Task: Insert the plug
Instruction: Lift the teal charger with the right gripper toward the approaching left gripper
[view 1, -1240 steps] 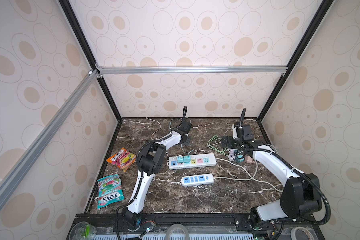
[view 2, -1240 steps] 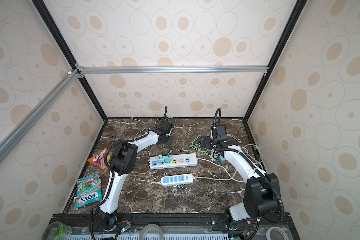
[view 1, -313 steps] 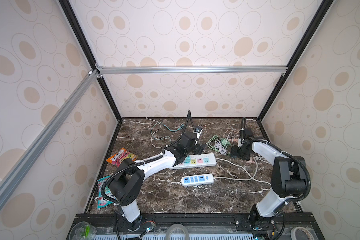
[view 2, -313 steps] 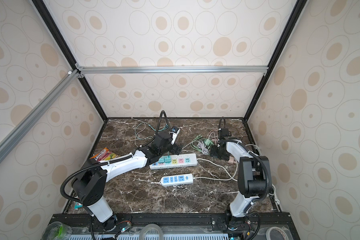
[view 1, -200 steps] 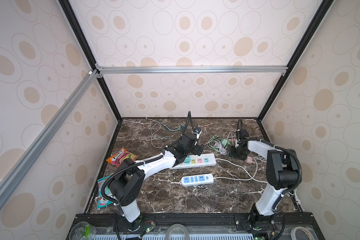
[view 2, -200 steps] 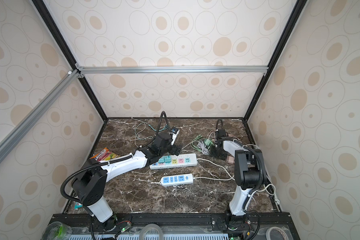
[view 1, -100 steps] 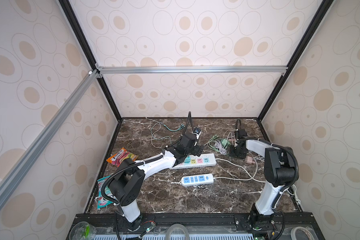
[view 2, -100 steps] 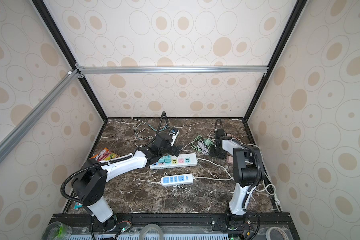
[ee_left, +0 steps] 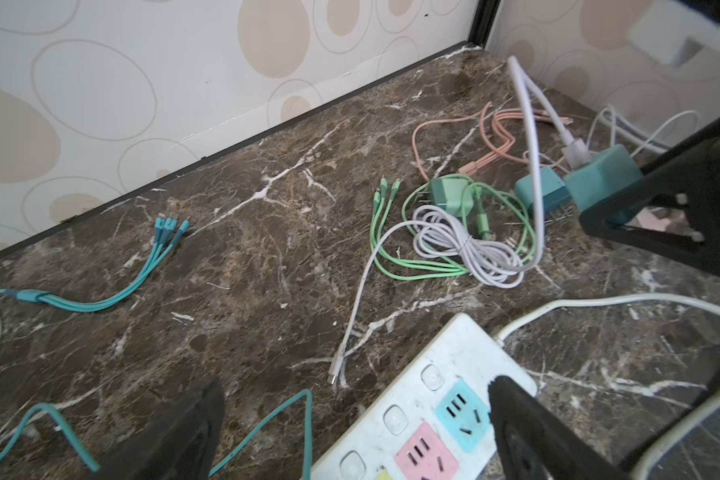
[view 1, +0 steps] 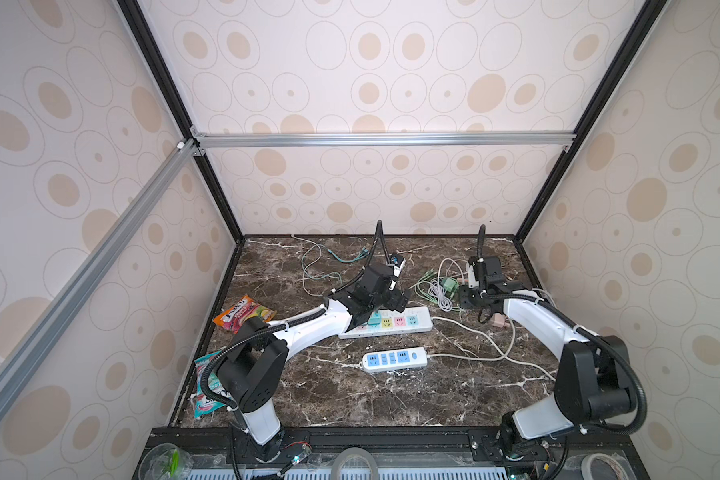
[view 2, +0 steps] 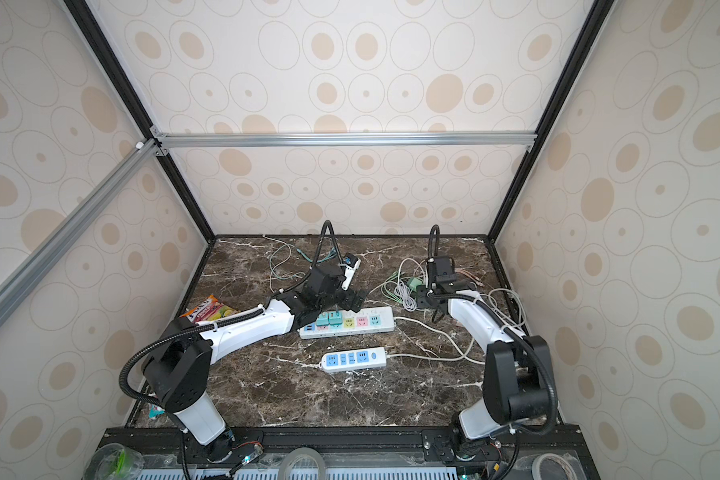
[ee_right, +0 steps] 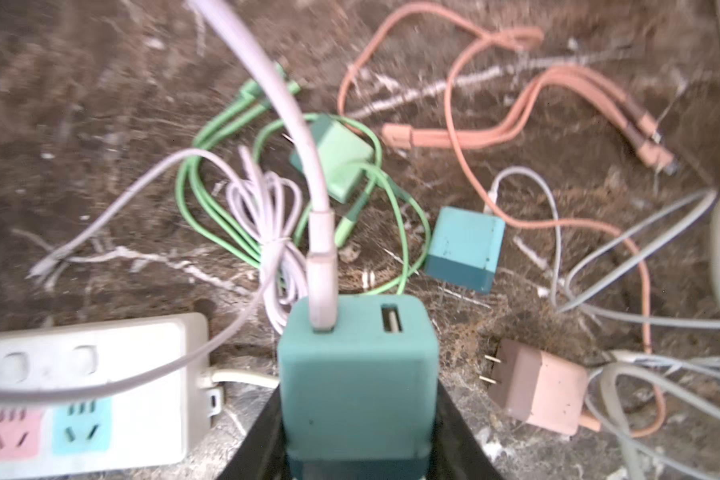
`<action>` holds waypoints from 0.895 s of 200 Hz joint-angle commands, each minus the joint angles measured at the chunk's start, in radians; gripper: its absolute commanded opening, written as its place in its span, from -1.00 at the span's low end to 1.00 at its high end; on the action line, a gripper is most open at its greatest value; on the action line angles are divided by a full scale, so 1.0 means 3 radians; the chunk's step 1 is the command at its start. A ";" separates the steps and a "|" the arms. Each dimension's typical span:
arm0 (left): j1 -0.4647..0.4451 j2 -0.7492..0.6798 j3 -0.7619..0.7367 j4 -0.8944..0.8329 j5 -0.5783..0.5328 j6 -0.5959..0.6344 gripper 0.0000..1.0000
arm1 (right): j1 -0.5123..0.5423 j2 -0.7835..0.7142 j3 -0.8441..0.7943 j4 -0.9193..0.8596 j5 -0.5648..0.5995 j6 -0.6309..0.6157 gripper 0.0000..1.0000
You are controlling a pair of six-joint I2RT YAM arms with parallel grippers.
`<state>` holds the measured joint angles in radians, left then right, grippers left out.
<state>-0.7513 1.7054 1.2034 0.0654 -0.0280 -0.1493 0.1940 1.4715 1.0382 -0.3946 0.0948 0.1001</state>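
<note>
Right gripper [ee_right: 356, 453]: pinching the teal charger plug [ee_right: 356, 365] by two opposite sides, with a black finger [ee_right: 258, 440] pressed against each side.
Teal charger plug: at the far right of the marble table [view 1: 350, 395], just past the right end of the coloured power strip [view 1: 391, 322] and in none of its sockets. I cannot tell whether it is clear of the marble.
Lilac cable [ee_right: 304, 137]: seated in one USB port of the held plug. It arches away to a tied coil [ee_right: 273, 245] lying among loops of green cable [ee_right: 192, 208].
Left gripper [ee_left: 350, 436]: spread wide with nothing between the fingers, sitting at the far edge of the coloured strip (in the wrist view one finger [ee_left: 533, 436] overlaps the strip beside its blue socket).
Blue-socket strip [view 1: 395, 359]: nearer than the coloured strip, roughly parallel to it and apart from it.
Loose chargers: a green one [ee_right: 333, 158], a smaller teal one [ee_right: 466, 249] and a pink one [ee_right: 537, 386] lie on the marble around the held plug.
Orange cable [ee_right: 474, 137]: sprawled at the far right.
Snack packet [view 1: 244, 313]: by the left wall.
</note>
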 commanded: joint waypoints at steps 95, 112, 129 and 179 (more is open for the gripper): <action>0.0578 -0.0412 0.0512 -0.0510 0.1859 -0.0390 0.95 | 0.0629 -0.0795 -0.0959 0.1647 -0.0575 -0.2423 -0.19; 0.0577 -0.0353 0.0644 -0.0729 0.2047 -0.0291 0.93 | 0.0729 -0.0837 -0.1019 0.1805 -0.0602 -0.2673 -0.18; 0.0576 -0.0299 0.0690 -0.0794 0.2119 -0.0337 0.89 | 0.0822 -0.0852 -0.1050 0.1906 -0.0594 -0.2886 -0.17; 0.0571 -0.0151 0.0758 -0.0841 0.2433 -0.0421 0.63 | 0.0970 -0.0915 -0.1093 0.2204 -0.0596 -0.3078 -0.16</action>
<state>-0.5774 1.6402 1.3842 -0.1532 0.6167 -0.2749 0.4633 1.2297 0.7189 0.1795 -0.0574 -0.7467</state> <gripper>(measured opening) 0.835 0.422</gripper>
